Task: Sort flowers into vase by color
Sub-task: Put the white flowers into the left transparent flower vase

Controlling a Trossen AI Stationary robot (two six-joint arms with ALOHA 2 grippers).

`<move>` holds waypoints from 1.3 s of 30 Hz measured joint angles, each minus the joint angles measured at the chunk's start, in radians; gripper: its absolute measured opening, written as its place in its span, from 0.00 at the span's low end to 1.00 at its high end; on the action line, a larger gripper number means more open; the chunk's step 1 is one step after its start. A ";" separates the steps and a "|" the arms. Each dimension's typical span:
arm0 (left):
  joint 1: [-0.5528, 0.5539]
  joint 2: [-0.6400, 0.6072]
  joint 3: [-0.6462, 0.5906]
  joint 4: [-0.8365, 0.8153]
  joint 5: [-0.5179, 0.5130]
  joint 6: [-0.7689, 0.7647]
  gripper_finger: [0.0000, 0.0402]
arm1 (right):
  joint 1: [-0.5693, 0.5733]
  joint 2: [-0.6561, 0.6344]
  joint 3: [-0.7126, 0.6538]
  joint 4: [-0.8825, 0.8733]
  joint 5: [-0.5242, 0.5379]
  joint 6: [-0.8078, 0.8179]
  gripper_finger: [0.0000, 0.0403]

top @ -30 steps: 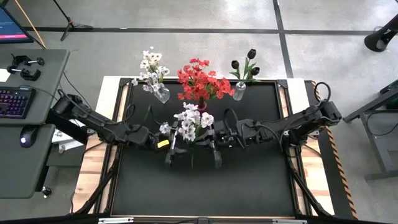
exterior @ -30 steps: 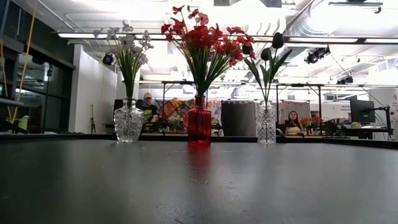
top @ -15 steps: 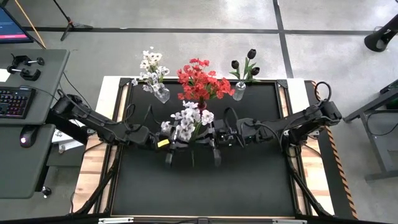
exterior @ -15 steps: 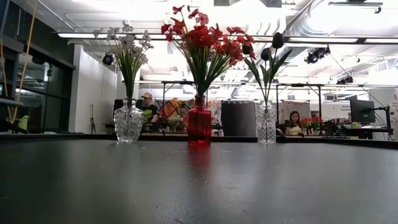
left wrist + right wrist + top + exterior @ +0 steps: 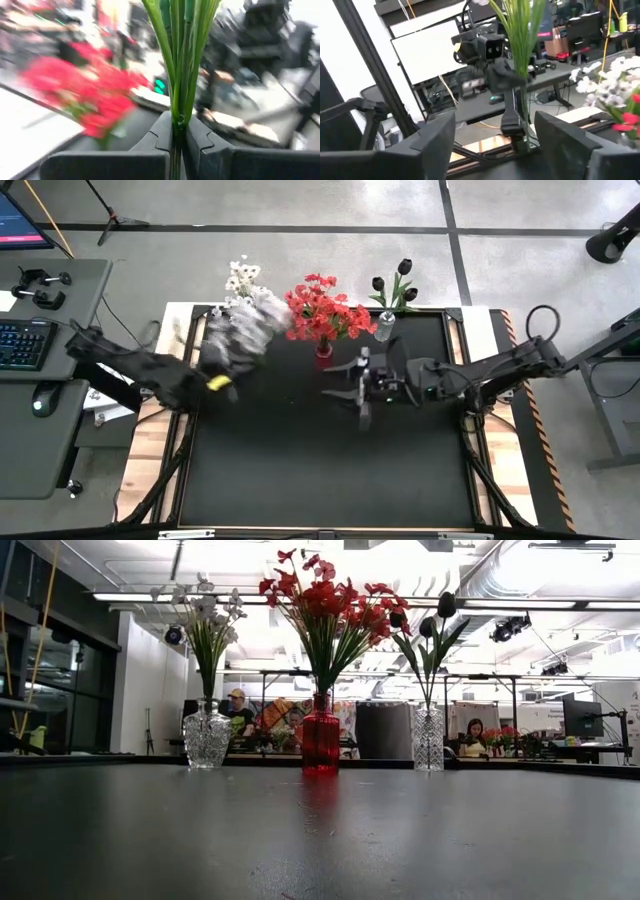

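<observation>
Left side of the desk: the left gripper is raised near the back-left corner, its jaws pressed together on the green stems of a bunch of white flowers. In the left wrist view the stems rise straight up from between the two dark fingers, pinched at their lower ends. From above, the bunch's blossoms show blurred, just beside the white flowers already standing in the clear vase at the back left.

Centre: the red vase stands upright at the desk's back edge, holding red flowers.

Right of centre: a second clear vase holds black flowers — upright, near the back edge.

Right side: the right gripper sits over the desk just in front of the red vase, well apart from the left gripper. Its jaws are spread and hold nothing — the right wrist view shows its two fingers standing wide, with the other arm and its held stems farther off between them.
</observation>
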 joint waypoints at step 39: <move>0.926 -0.235 -0.767 1.012 0.062 -0.039 0.00 | -0.039 -0.027 0.000 -0.185 0.053 0.147 0.68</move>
